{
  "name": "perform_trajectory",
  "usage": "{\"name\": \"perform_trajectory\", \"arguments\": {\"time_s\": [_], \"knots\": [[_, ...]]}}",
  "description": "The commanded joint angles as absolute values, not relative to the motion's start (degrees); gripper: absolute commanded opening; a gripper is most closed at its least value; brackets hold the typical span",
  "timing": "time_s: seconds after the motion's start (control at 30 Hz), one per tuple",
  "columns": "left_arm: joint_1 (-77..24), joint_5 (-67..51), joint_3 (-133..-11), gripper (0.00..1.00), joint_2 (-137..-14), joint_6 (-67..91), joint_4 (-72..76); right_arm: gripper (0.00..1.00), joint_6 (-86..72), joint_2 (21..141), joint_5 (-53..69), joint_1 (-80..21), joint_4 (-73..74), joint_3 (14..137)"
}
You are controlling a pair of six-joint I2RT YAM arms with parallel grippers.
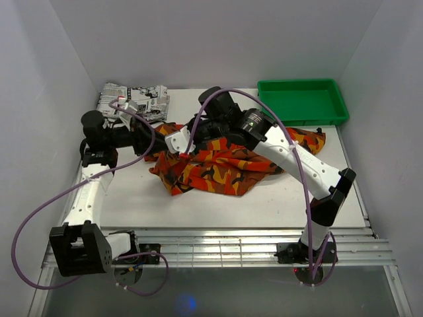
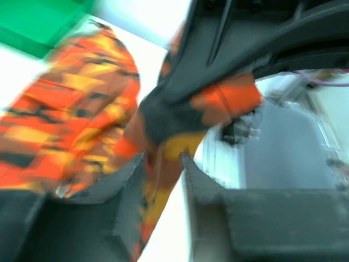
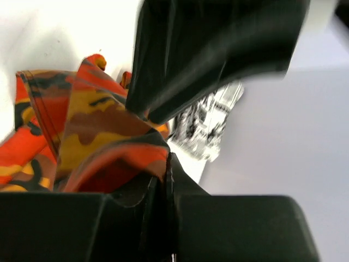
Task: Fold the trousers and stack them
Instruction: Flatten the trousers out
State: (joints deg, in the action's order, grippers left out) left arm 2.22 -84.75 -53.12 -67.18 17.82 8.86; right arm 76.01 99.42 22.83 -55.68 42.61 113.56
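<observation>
The camouflage trousers lie crumpled across the middle of the table, orange, red, yellow and black. My right gripper reaches in from the right over their far left part. In the right wrist view it is shut on a raised fold of the trousers. My left gripper is right beside it. In the left wrist view the left gripper stands open, with a strip of the trousers hanging loosely between its fingers. The right gripper's black body fills the top of that view.
A folded black-and-white newspaper-print garment lies at the back left, also visible in the right wrist view. A green tray sits at the back right, its corner showing in the left wrist view. White walls enclose the table.
</observation>
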Motion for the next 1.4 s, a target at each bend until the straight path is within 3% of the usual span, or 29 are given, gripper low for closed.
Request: {"name": "perform_trajectory", "arguments": {"time_s": [0.0, 0.1, 0.13, 0.2, 0.3, 0.43, 0.53, 0.67, 0.87, 1.03, 1.17, 1.37], "knots": [[10.09, -96.87, -56.86, 0.53, -64.43, 14.87, 11.87, 0.08, 59.58, 100.89, 15.57, -54.41, 36.65, 119.33], [15.99, -85.47, -61.85, 0.69, -62.76, -1.14, 4.19, 0.08, 46.71, 106.16, 8.9, -52.13, 36.91, 127.93], [15.56, -77.16, -65.01, 0.7, -62.58, -12.28, -14.4, 0.08, 38.32, 108.35, 5.4, -51.16, 37.09, 129.45], [15.12, -71.84, -66.18, 0.72, -60.39, -24.29, -18.88, 0.08, 29.4, 110.03, 2.65, -49.84, 38.75, 131.65], [15.03, -63.29, -62.32, 0.72, -55.92, -27.49, -21.16, 0.08, 12.0, 110.74, 0.18, -47.21, 39.29, 129.74], [14.77, -65.56, -53.46, 0.73, -46.87, -29.88, -22.24, 0.08, -16.71, 111.88, 6.22, -42.11, 40.88, 124.13], [12.32, -66.36, -47.39, 0.77, -39.84, -31.54, -21.8, 0.08, -24.23, 111.53, 4.92, -41.49, 40.34, 124.36], [8.36, -61.36, -45.52, 0.78, -38.32, -31.38, -21.27, 0.08, -51.25, 111.62, 19.23, -37.36, 35.8, 117.81], [0.2, -56.36, -51.76, 0.83, -47.26, -18.4, -19.78, 0.08, -60.28, 111.0, 21.09, -39.55, 33.92, 113.12], [-21.57, -34.4, -55.19, 0.83, -55.01, -13.89, -17.05, 0.08, -70.74, 112.85, 21.7, -40.43, 35.16, 113.47], [-25.4, -19.8, -55.73, 0.8, -58.88, -11.7, -13.19, 0.08, -71.72, 113.29, 23.29, -40.34, 34.89, 113.56], [-33.65, -10.74, -54.49, 0.81, -61.78, -12.13, -6.6, 0.08, -75.14, 112.5, 23.55, -40.6, 35.33, 110.92]]}}
